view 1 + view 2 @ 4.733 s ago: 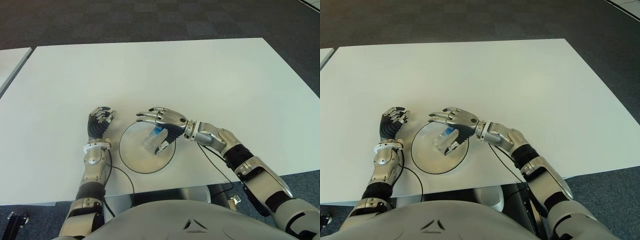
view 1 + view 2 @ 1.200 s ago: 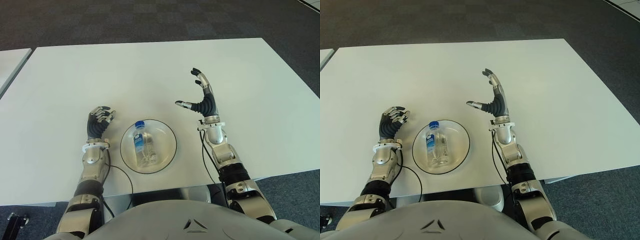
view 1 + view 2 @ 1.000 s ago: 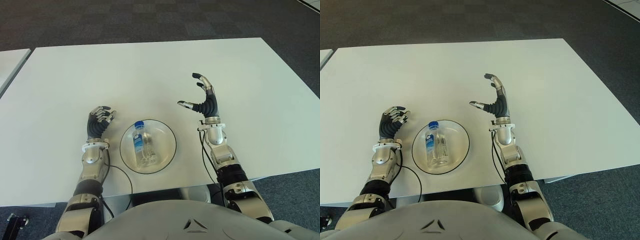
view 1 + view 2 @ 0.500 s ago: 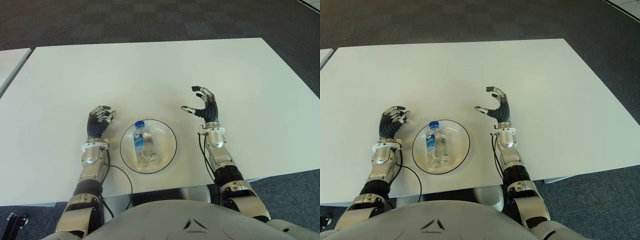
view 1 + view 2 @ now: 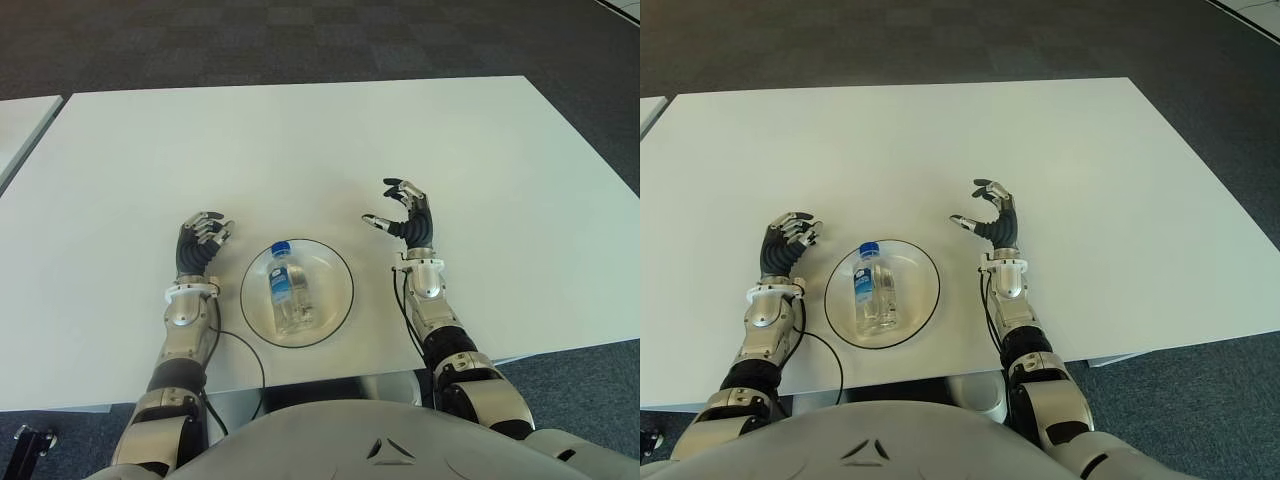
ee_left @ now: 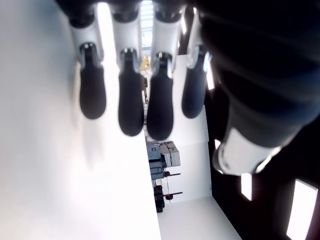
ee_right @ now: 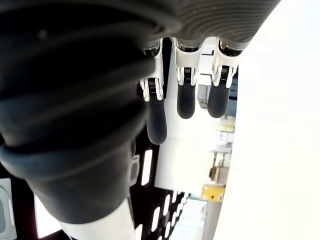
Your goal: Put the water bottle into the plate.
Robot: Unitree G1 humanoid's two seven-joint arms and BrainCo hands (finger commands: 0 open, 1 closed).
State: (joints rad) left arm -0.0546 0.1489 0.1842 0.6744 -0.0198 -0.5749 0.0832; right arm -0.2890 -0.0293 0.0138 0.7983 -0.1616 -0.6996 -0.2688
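A clear water bottle [image 5: 285, 295] with a blue cap lies on its side in the round transparent plate [image 5: 328, 283], cap pointing away from me. No hand touches it. My right hand [image 5: 405, 215] is raised just right of the plate, its fingers [image 7: 186, 97] loosely bent and holding nothing. On the plate's left shows my left hand [image 5: 200, 240], idle, with relaxed fingers [image 6: 131, 107] and nothing in them.
The white table [image 5: 300, 140] stretches far ahead and to both sides. A thin black cable [image 5: 247, 345] loops near the front edge by my left forearm. A second table's corner [image 5: 20, 125] shows at far left, with dark carpet beyond.
My right hand let go of the bottle in the plate, swung out to the right, then sank and drew back toward me with its fingers bending. The left hand stayed put.
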